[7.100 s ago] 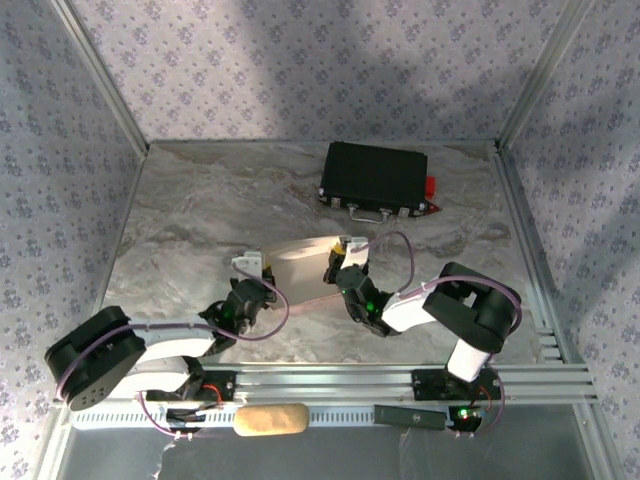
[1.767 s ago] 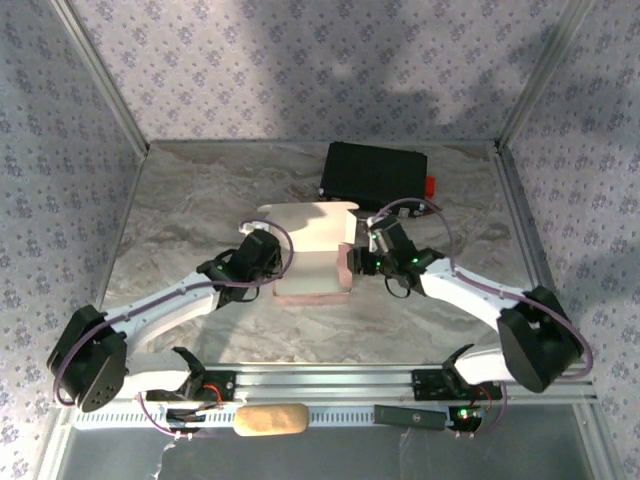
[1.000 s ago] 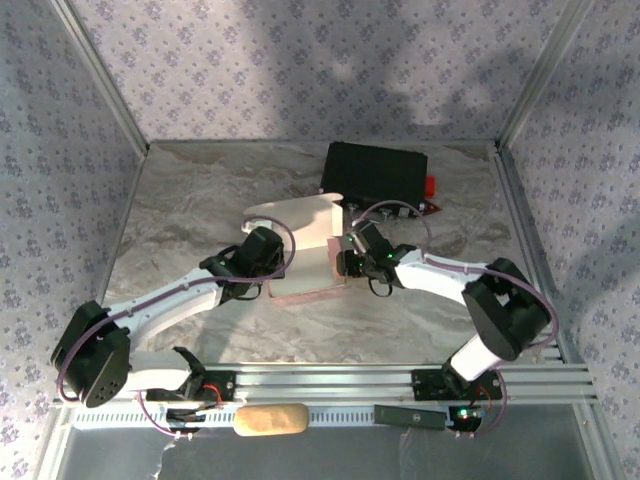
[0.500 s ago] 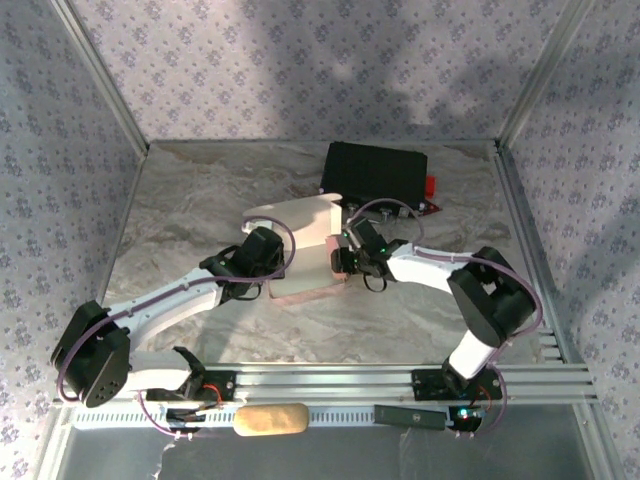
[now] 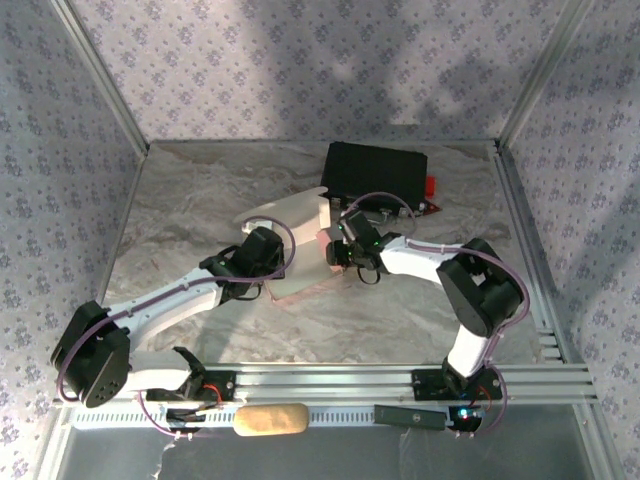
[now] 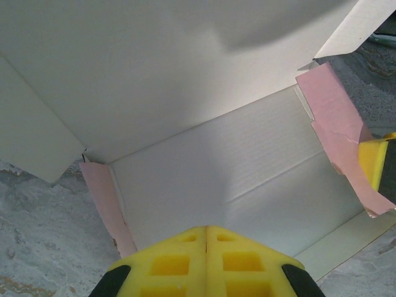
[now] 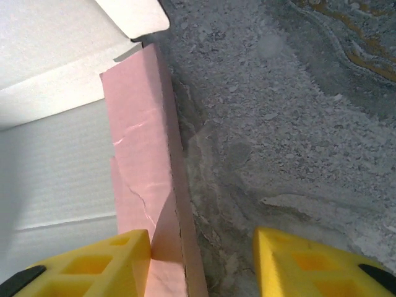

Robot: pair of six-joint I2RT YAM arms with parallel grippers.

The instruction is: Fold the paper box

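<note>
In the middle of the table [image 5: 190, 200], a little nearer than the black case [image 5: 375, 178] at the far edge, sits the paper box [image 5: 298, 245], half formed and open-topped. Its pale inside faces up and the big back panel leans up and away.

Over to the left end effector [image 6: 206, 238]: the yellow fingers are shut tight together above the near left edge of the box floor. They hover clear of the card, so they aren't keeping the base from skating across the smooth marble top.

Now the right end effector [image 7: 199, 241], and this one is open. It straddles the pink side wall [image 7: 145, 154], with one finger [image 7: 93, 263] inside against the card and the other finger [image 7: 309, 263] out over bare table. That wall stands upright but is creased and wrinkled, so it's weak. The straddle looks meant to steady it from both faces.

My read is that a side wall is being set up, with the lid flap and tabs not yet tucked.
</note>
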